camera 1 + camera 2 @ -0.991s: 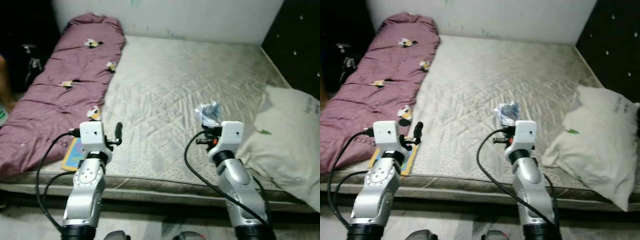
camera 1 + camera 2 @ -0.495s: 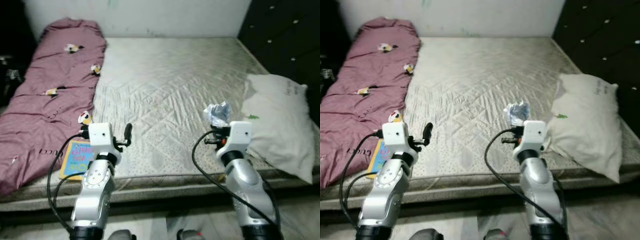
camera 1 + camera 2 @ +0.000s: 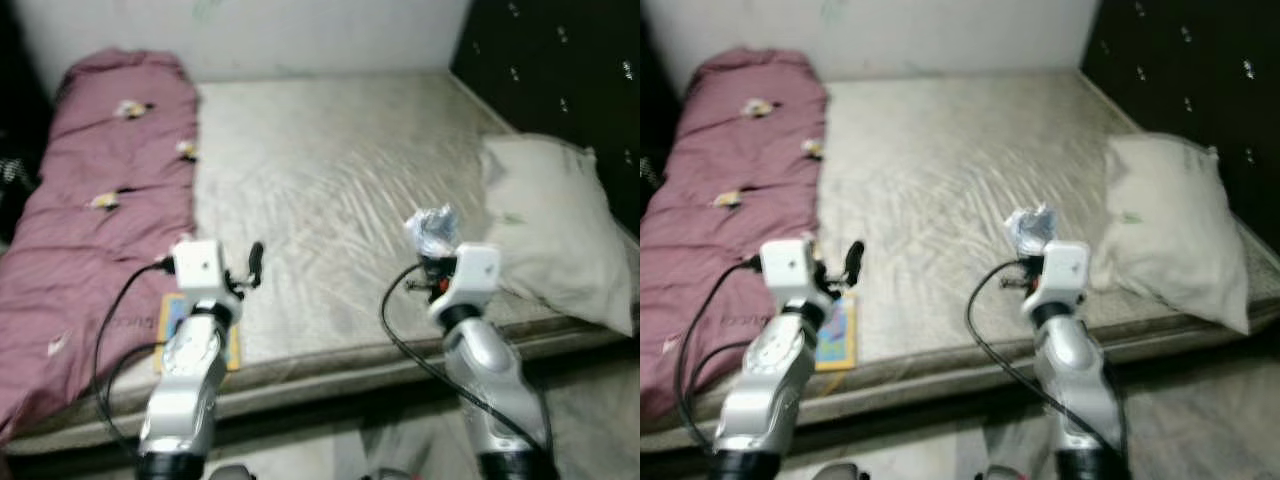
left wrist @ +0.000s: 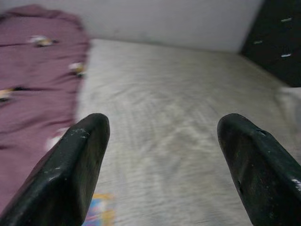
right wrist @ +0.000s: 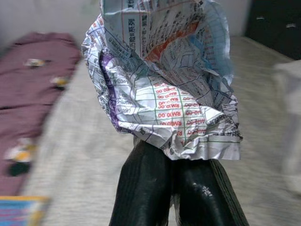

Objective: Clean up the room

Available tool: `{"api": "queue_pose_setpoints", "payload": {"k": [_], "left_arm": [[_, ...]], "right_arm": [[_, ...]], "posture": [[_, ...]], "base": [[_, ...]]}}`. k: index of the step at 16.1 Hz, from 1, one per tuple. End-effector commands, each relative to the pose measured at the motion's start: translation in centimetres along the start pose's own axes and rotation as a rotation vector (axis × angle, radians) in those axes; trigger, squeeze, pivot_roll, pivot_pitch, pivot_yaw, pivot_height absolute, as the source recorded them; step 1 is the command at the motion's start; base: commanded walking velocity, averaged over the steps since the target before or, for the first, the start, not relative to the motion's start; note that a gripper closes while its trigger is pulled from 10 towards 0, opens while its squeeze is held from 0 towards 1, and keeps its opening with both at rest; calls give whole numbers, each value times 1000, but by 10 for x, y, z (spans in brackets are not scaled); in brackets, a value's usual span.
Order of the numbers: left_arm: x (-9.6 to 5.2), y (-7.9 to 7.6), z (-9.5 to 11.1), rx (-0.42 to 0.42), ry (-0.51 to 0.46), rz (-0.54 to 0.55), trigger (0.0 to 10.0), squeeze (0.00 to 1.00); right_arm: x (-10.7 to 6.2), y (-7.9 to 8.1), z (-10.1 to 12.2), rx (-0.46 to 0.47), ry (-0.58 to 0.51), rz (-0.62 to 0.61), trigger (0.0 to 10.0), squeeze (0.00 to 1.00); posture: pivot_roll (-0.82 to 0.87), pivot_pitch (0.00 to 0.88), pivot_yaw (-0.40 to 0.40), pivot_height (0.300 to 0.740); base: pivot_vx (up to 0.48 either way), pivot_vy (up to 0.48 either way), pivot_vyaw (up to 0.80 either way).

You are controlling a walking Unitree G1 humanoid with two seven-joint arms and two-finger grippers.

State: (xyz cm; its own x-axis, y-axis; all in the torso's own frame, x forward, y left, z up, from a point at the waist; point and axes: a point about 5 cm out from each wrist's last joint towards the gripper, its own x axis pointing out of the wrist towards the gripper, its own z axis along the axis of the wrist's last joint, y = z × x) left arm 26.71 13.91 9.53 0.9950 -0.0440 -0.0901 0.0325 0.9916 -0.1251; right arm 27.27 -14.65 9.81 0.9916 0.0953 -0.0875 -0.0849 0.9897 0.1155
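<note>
1. Right gripper [image 5: 176,188] is seen pinched tight on a crumpled paper wad [image 5: 164,80]; the two black fingers [image 5: 141,188] are pressed together under it, and the wad sticks up past the fingertips.
2. Printed text, grid lines and red price figures are visible on the wad; some orange and purple patches are also seen.
3. From the head views the paper wad [image 3: 430,230] is held up in the air over the mattress [image 3: 330,180], toward its front edge and nearer its right side, not resting on it.
4. Left gripper [image 4: 162,160] is held with its fingers spread wide and nothing between them; the fingers [image 4: 70,174] are pointed along the mattress toward the far wall.
5. Left gripper [image 3: 252,265] is placed over the front left part of the mattress.
6. A purple blanket [image 3: 90,200] with small printed patches is laid along the left edge of the mattress, from the far corner to the front.
7. A colourful book [image 3: 837,335] is lying flat at the front edge, just beside the blanket, partly hidden by the left arm.
8. A white pillow [image 3: 550,230] is seen at the right edge of the mattress, close to the dark padded wall [image 3: 560,70].
9. Head views are somewhat blurred.
</note>
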Motion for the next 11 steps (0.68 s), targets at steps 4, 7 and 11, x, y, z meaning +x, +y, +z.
{"api": "queue_pose_setpoints", "payload": {"k": [4, 7, 11], "left_arm": [[1, -4, 4, -21, -20, -25, 10000, 0], [1, -5, 4, -13, -22, -25, 10000, 0], [-1, -1, 2, 17, -19, -24, 10000, 0]], "right_arm": [[0, -1, 2, 1, -15, 1, 10000, 0], [1, -1, 2, -1, -16, 7, 10000, 0], [3, -2, 4, -20, -25, 10, 10000, 0]], "posture": [[-23, 0, -8, 740], [-24, 0, -11, 740], [-24, 0, -17, 740]], "base": [[0, 461, 0], [0, 458, 0], [0, 459, 0]]}}
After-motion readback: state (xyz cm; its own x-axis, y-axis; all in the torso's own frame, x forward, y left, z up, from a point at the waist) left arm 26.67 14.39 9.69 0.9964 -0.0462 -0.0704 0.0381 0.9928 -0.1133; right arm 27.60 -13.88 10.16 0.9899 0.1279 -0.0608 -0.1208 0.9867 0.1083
